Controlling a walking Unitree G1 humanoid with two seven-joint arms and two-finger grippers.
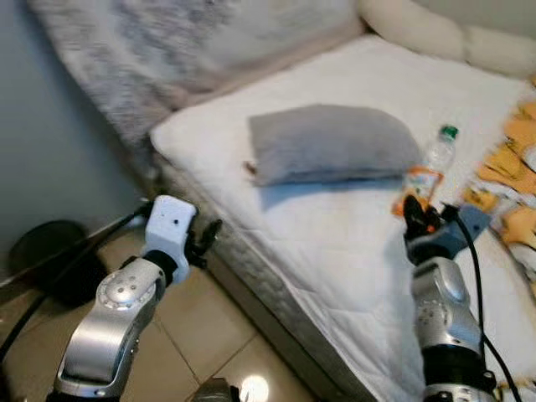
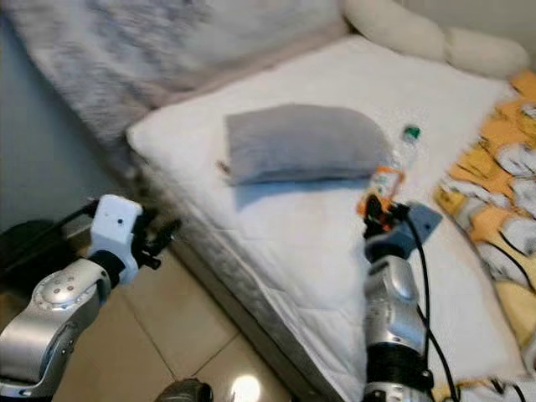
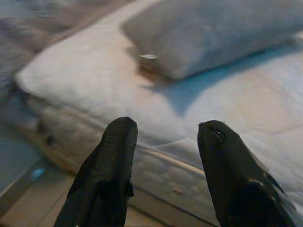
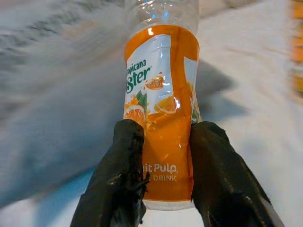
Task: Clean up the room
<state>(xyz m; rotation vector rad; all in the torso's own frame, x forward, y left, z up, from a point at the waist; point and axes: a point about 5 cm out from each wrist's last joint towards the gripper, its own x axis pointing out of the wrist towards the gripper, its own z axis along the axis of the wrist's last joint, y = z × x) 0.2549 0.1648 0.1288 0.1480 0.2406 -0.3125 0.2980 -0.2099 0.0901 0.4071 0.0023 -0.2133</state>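
The right gripper (image 4: 163,175) has its two black fingers (image 4: 118,184) clamped on the lower part of one clear plastic bottle with an orange label and green cap (image 1: 432,163), held above the right side of the white quilted mattress (image 1: 335,243). Just left of the bottle lies one grey rectangular pillow (image 1: 331,142), resting flat in the mattress's middle. To the right, a yellow-and-white patterned cloth (image 1: 511,167) lies at the mattress's right edge. The left gripper (image 3: 163,156) hovers with its fingers parted and empty, just off the mattress's near left edge above the beige tiled floor (image 1: 193,335). Open mattress surface stretches between the pillow and the near edge. One white bolster (image 1: 419,29) lies at the far end.
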